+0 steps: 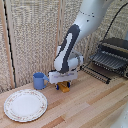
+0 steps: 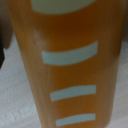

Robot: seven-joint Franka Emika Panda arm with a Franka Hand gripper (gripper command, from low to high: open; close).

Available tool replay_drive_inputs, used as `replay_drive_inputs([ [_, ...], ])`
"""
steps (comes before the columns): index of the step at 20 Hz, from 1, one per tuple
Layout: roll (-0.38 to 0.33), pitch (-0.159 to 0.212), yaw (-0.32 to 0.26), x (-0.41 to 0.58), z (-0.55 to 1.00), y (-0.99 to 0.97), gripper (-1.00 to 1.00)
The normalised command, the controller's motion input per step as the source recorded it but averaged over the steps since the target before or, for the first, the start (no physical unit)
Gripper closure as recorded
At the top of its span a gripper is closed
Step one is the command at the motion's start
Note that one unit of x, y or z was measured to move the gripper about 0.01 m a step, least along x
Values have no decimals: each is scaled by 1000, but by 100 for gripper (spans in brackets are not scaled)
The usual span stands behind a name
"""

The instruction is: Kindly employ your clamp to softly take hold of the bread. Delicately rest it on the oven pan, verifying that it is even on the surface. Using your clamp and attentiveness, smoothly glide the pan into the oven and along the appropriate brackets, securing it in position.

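Note:
The clamp (image 1: 63,86) hangs low over the wooden table, right at a small orange-yellow thing that looks like the bread (image 1: 64,90). In the wrist view an orange-brown surface with pale stripes, the bread (image 2: 65,75), fills almost the whole picture, very close to the camera. The fingers do not show there, but they are open, not shut on it. The oven (image 1: 116,47) stands at the exterior view's right. The oven pan (image 1: 107,61), a dark wire rack, sticks out of its front. The brackets are too small to make out.
A blue mug (image 1: 39,80) stands just to the exterior view's left of the clamp. A large white plate (image 1: 25,105) lies at the front left. The oven's open door (image 1: 97,74) slopes down to the table. A woven screen is behind.

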Motion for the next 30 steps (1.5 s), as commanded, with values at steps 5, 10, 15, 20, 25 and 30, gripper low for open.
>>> replay_drive_inputs([
  [5, -25, 23, 13, 0, -43, 93, 100],
  [10, -9, 0, 0, 0, -36, 70, 100],
  [15, 18, 1, -114, 0, 474, 0, 100],
  [20, 4, 9, -158, 25, 1000, -98, 100],
  [25, 0, 10, -202, 83, 991, -101, 100],
  [30, 0, 60, -301, 129, 712, -241, 100],
])
